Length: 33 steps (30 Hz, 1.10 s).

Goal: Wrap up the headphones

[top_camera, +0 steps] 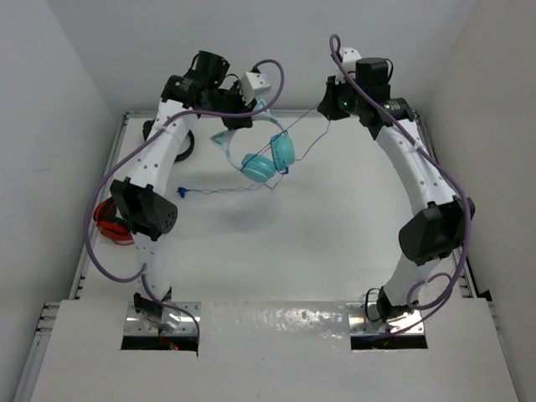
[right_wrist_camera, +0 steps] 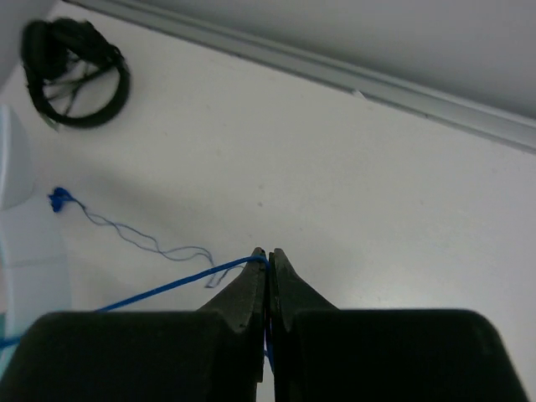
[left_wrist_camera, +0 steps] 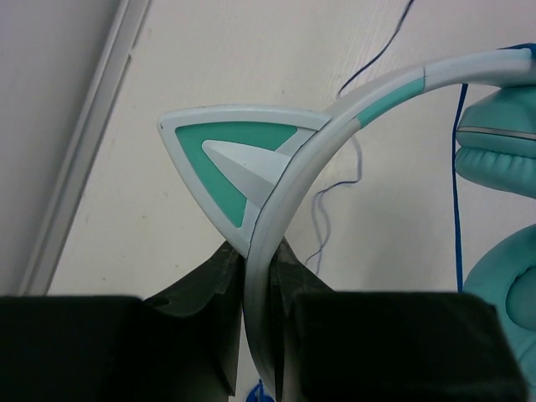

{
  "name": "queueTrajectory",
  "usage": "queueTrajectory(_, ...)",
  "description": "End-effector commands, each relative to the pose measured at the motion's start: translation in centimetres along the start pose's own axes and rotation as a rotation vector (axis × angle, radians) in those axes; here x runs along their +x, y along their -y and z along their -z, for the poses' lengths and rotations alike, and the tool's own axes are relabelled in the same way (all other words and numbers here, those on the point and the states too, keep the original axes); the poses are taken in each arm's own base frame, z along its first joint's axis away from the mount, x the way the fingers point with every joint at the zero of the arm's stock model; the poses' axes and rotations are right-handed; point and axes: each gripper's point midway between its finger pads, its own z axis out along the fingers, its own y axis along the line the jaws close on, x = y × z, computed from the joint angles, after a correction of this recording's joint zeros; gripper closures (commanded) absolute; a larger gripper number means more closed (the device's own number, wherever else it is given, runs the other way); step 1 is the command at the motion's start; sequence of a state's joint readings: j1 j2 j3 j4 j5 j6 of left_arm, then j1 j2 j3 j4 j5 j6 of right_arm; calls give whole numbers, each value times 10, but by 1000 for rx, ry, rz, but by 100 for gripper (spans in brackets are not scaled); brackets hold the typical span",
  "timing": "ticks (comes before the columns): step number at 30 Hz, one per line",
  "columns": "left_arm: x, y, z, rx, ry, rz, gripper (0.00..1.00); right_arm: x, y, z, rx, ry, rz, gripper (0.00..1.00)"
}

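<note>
Headphones [top_camera: 260, 167] aloft, black headphones [right_wrist_camera: 59, 42] well apart

Smooth semi-gloss plastic on headphones [left_wrist_camera: 289, 180] band, soft matt padded earcups [left_wrist_camera: 502, 151], matt dark left claw [left_wrist_camera: 257, 255], smooth matt white counter [left_wrist_camera: 126, 209].

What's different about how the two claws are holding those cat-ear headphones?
The left gripper clamps the pale headband beside a cat ear; the right gripper pinches only the thin blue cable. The left's jaws sit slightly apart around the band; the right's are pressed together. Both are shut on parts of the same teal headphones.
</note>
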<state>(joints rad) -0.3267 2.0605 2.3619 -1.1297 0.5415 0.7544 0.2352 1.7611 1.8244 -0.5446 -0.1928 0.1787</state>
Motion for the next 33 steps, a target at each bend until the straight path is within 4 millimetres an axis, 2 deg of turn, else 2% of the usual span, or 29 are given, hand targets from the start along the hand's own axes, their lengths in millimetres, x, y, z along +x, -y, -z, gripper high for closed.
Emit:
queueTrajectory(1,-54,41,51,86,165,-17,100,-51,-7,-13,-67,176,-29,100)
queueTrajectory(3,-63,45,56,94,196,34,100,-42,-13,-26,-118,179,-43,100)
queueTrajectory(5,-76,44,64,85,243,85,100,-23,-28,-42,-224,171,-65,100)
queueTrajectory(6,-89,41,68,74,285,131,100,-17,-36,-45,-272,173,-65,99)
queueTrajectory(8,-110,34,78,36,354,137,100,5,-56,-58,-361,175,-79,94)
queueTrajectory(10,-121,27,83,2,389,197,100,16,-79,-66,-434,184,-81,86)
queueTrajectory(12,-137,18,93,-40,445,235,100,19,-94,-74,-496,232,-98,85)
queueTrajectory(13,-139,11,96,-69,457,251,100,19,-109,-73,-543,238,-161,82)
queueTrajectory(15,-146,-1,104,-97,503,308,100,15,-122,-73,-601,312,-183,77)
queueTrajectory(16,-146,-6,104,-106,511,328,100,16,-129,-72,-619,320,-210,72)
queueTrajectory(19,-152,-17,112,-132,547,365,100,25,-126,-88,-568,330,-236,64)
queueTrajectory(20,-154,-21,118,-132,567,366,100,33,-122,-97,-546,313,-261,59)
queueTrajectory(22,-157,-24,127,-120,598,409,100,37,-123,-100,-562,309,-279,57)
queueTrajectory(27,-160,-36,146,-187,631,405,100,39,-134,-103,-620,315,-295,43)
queueTrajectory(30,-161,-40,151,-210,638,401,100,55,-140,-113,-601,267,-283,42)
queueTrajectory(31,-162,-41,154,-221,643,399,100,66,-136,-122,-558,243,-297,42)
queueTrajectory(33,-163,-44,157,-239,649,401,100,77,-129,-131,-513,233,-297,42)
